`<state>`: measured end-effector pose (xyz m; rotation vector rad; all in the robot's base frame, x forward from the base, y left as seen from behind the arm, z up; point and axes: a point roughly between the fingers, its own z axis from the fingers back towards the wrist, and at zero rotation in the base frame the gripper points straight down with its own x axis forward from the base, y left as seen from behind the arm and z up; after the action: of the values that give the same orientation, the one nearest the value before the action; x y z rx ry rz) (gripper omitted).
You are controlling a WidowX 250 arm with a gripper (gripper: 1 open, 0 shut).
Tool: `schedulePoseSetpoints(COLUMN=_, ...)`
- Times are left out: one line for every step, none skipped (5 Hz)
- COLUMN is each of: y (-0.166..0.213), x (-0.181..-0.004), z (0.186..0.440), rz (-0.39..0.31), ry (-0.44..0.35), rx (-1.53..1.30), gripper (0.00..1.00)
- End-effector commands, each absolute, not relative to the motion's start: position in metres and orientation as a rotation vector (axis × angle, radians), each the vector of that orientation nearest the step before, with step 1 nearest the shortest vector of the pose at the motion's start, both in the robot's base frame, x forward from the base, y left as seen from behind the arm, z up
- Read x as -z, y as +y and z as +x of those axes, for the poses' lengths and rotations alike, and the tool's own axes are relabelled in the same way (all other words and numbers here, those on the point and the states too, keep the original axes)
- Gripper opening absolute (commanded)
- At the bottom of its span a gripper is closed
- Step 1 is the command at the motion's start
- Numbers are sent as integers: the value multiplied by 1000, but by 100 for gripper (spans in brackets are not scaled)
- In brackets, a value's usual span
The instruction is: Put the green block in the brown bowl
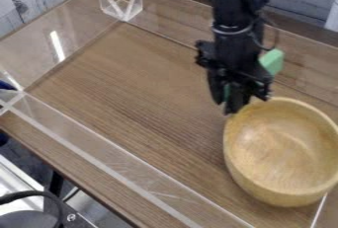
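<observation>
The green block hangs above the table, sticking out to the right of the dark fingers. My gripper points straight down and is shut on it. Just below and to the right sits the brown bowl, wide, wooden and empty. The fingertips hang right over the bowl's upper-left rim; I cannot tell whether they touch it. Part of the block is hidden behind the fingers.
The wooden tabletop is enclosed by low clear plastic walls. A clear folded plastic stand sits at the back left corner. The bowl fills the lower right corner, close to the right wall.
</observation>
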<state>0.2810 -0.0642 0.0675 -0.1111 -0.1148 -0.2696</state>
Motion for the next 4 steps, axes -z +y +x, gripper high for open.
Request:
schedulePoseSetpoints(y=-90, x=-65, z=294, rz=-117, ry=-122, rx=260, gripper=0)
schedulePoseSetpoints(y=-106, x=-60, z=300, rz=-140, ry=-111, rx=284, gripper=0)
schedulePoseSetpoints(y=-109, x=-51, z=301, rz=-150, ry=-83, rx=298, gripper=0)
schedulePoseSetpoints(y=-112, x=-39, z=296, rz=-157, ry=-48, rx=341, gripper=0)
